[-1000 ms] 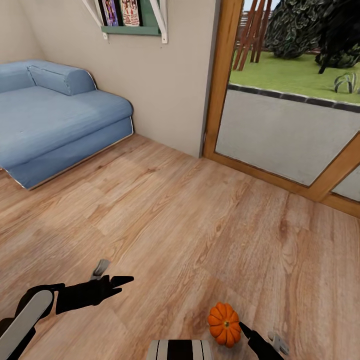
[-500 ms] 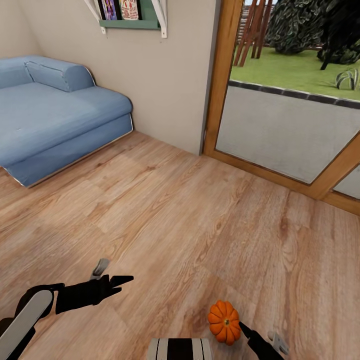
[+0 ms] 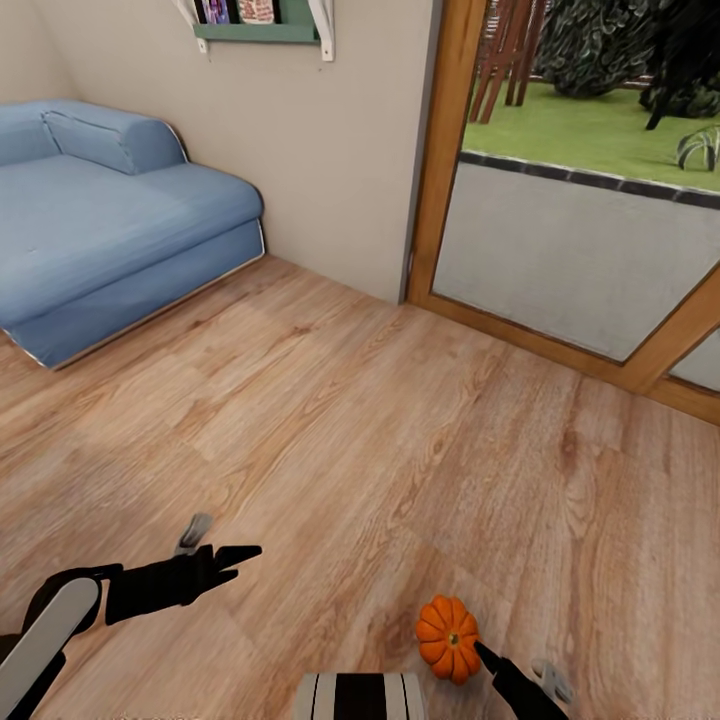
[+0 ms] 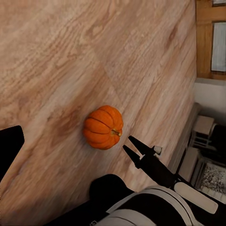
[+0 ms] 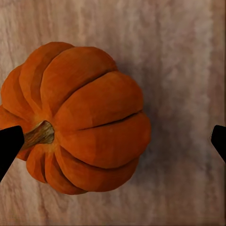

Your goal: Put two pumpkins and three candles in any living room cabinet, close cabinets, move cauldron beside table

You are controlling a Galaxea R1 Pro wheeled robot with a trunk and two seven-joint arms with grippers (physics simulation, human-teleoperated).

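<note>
**A pumpkin on the living-room floor, with our right gripper set over it before the grasp.**

From left to right in the head view: the blue upholstered sofa (image 3: 110, 220) against the beige wall; our left gripper (image 3: 215, 558), black and pointed, hanging over the pale wood-plank floor (image 3: 360, 430) with nothing in it, though we cannot tell how wide its jaws stand; the small bright orange ribbed pumpkin (image 3: 448, 638) resting on the floor near our base; and our right gripper (image 3: 520, 680) just beside it, below the wood-framed glass door (image 3: 560, 250). In the right wrist view the jaws stand wide apart, empty, and the pumpkin (image 5: 75, 117) lies off-centre, its stem against one fingertip. We judge a good grasp needs the gripper shifted until the body sits midway, then lowered and closed across the ribbed sides, not the stem.
</note>
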